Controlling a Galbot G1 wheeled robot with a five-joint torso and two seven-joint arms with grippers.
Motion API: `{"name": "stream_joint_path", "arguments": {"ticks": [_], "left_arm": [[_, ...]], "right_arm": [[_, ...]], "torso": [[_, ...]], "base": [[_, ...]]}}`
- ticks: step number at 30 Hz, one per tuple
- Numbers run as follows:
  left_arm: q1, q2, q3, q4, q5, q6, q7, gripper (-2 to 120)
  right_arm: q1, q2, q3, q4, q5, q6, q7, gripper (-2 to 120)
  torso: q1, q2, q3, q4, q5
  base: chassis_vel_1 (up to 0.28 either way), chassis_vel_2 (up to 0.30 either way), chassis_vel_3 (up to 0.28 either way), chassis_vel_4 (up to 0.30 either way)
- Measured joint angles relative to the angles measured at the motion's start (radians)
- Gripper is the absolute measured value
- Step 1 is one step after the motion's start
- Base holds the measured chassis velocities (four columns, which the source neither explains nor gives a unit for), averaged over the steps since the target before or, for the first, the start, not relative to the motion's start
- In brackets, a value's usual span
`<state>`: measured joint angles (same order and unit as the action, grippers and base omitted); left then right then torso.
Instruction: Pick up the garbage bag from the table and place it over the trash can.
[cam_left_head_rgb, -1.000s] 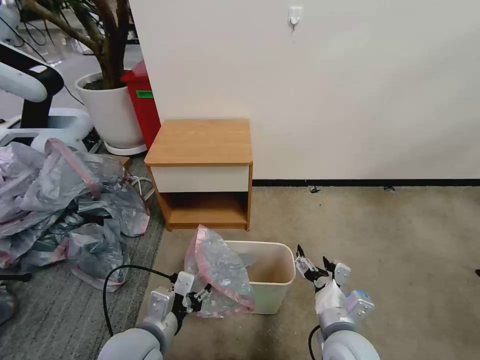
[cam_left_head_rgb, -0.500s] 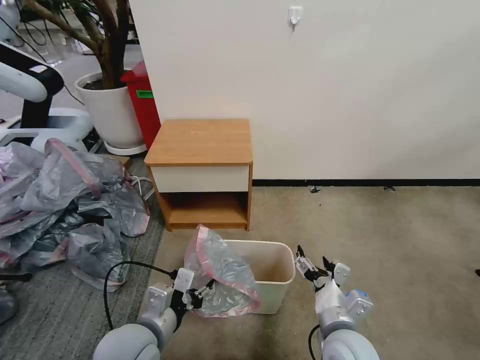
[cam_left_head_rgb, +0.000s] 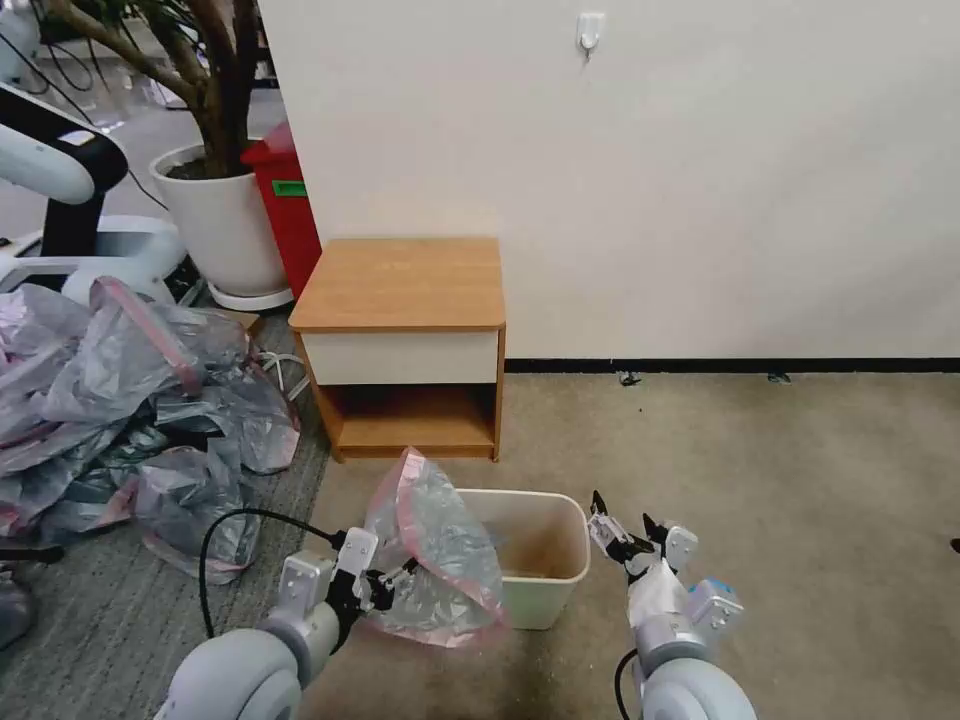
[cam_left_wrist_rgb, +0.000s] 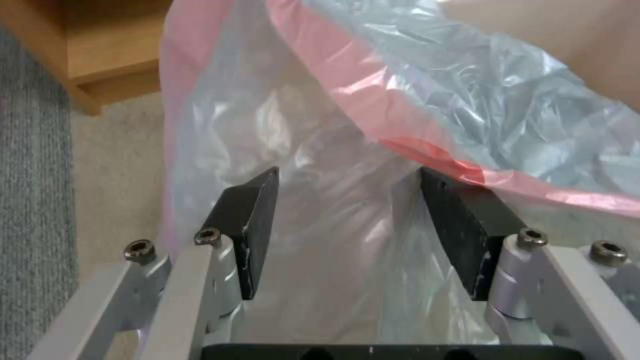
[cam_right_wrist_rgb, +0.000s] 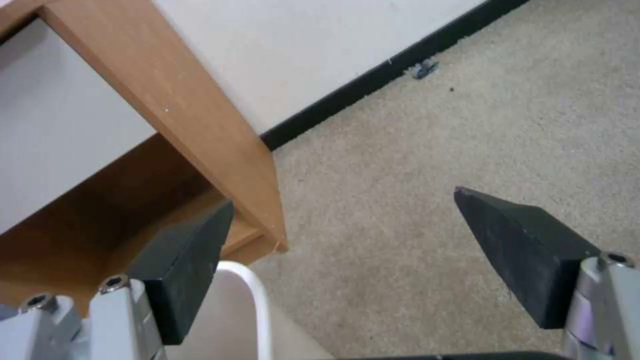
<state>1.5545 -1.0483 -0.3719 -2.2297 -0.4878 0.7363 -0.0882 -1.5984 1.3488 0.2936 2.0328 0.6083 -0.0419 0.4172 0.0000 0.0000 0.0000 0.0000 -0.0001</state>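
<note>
The garbage bag (cam_left_head_rgb: 435, 545) is crinkly grey plastic with a pink rim band, draped upright over the left rim of the cream trash can (cam_left_head_rgb: 572, 545) on the carpet. My left gripper (cam_left_head_rgb: 385, 585) sits at the bag's lower left. In the left wrist view its fingers (cam_left_wrist_rgb: 250, 230) stand apart, open, with the bag's film (cam_left_wrist_rgb: 467, 100) bunched between them and lying over one tip. My right gripper (cam_left_head_rgb: 622, 510) hovers open just right of the can, holding nothing, and the can's rim (cam_right_wrist_rgb: 250, 290) shows beside one finger. The table (cam_left_head_rgb: 400, 280) stands behind the can with a bare top.
A heap of grey-pink bags (cam_left_head_rgb: 130, 400) covers the floor at left. A white plant pot (cam_left_head_rgb: 225, 220) and a red bin (cam_left_head_rgb: 290, 200) stand behind it, beside another machine (cam_left_head_rgb: 50, 160). Open carpet (cam_left_head_rgb: 750, 480) stretches to the right, up to the wall.
My left gripper has drawn back to the left and slightly up, and the bag's lower edge has sagged to the left with it. The right gripper has stayed still.
</note>
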Motion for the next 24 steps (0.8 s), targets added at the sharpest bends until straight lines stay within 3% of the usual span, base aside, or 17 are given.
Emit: {"name": "stream_joint_path", "arguments": {"ticks": [15,24], "left_arm": [[-0.084,0.038,0.057,0.042,-0.038,0.001,-0.024,59],[-0.126,0.05,0.093,0.074,-0.144,0.0,-0.115,58]], "right_arm": [[-0.002,0.012,0.01,-0.018,-0.014,0.005,0.0,88],[0.002,0.015,0.012,-0.033,-0.015,0.008,-0.001,86]], "torso": [[0.0,0.0,0.0,0.0,0.0001],[0.0,0.0,0.0,0.0,0.0001]], "base": [[0.0,0.0,0.0,0.0],[0.0,0.0,0.0,0.0]]}}
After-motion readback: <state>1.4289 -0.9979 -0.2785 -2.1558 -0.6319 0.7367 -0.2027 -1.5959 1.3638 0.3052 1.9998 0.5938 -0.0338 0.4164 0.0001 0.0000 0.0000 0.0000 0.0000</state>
